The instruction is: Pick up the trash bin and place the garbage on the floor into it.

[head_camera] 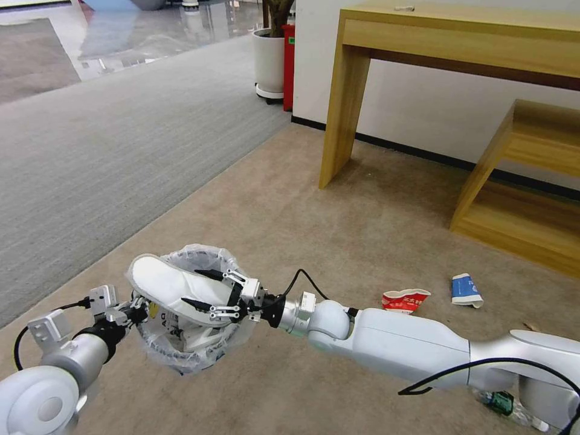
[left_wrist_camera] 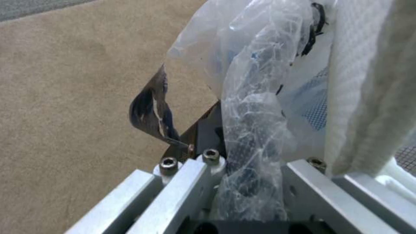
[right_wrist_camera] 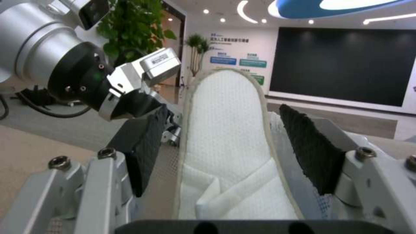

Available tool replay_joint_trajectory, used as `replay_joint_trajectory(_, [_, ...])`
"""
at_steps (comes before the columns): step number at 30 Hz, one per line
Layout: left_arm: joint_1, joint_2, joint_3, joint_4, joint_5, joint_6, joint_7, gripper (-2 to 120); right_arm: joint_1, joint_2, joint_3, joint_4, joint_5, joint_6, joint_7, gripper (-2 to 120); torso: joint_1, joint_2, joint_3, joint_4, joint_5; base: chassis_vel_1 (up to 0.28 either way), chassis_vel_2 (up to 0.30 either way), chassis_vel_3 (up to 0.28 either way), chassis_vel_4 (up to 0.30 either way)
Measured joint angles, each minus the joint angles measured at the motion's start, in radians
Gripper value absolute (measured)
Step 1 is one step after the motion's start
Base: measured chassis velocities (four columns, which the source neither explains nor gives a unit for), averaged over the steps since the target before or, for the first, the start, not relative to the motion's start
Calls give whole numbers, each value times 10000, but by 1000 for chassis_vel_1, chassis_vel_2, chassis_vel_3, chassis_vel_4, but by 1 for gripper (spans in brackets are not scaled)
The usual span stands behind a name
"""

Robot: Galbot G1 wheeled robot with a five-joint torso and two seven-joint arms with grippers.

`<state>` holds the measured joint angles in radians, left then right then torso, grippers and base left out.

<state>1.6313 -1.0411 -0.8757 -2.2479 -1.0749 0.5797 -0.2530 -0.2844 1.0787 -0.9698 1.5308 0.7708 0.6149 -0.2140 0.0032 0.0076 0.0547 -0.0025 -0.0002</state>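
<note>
At the left of the head view, the trash bin [head_camera: 181,338] is held off the floor [head_camera: 338,229] by the left gripper [head_camera: 134,314], whose fingers are clamped on the bag-covered rim; in the left wrist view the crinkled bag [left_wrist_camera: 255,136] is seen pinched between them. Black letters are printed on something inside the bin, but they cannot be read with certainty. A white slipper [head_camera: 172,290] lies across the bin's mouth. Over it the right gripper [head_camera: 208,290] is poised with its jaws spread, a black pad [right_wrist_camera: 312,152] standing on either side of the slipper without pressing it. Farther right, a crushed red cup [head_camera: 405,299] with white print, too small to be read, and a crushed blue cup [head_camera: 466,290] are lying on the beige carpet near a wooden desk [head_camera: 459,42].
</note>
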Motion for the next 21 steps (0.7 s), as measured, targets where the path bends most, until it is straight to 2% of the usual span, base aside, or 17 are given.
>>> replay_joint_trajectory(7, [-56,23,1,47,-39,0,0,1,1,71,17,-9,-6,0,0,71,0,0,0,0,1,0,0,0,0])
replay_joint_trajectory(13, [-70,26,-2,115,-53,0,-7,1,55,152,114,-6,39,2,8,64,0,0,0,0,2,0,0,0,0])
replay_joint_trajectory(21, [-41,3,27,372,-15,-1,-5,1,113,58,812,462,575,-330,415,64,0,0,0,0,2,0,0,0,0])
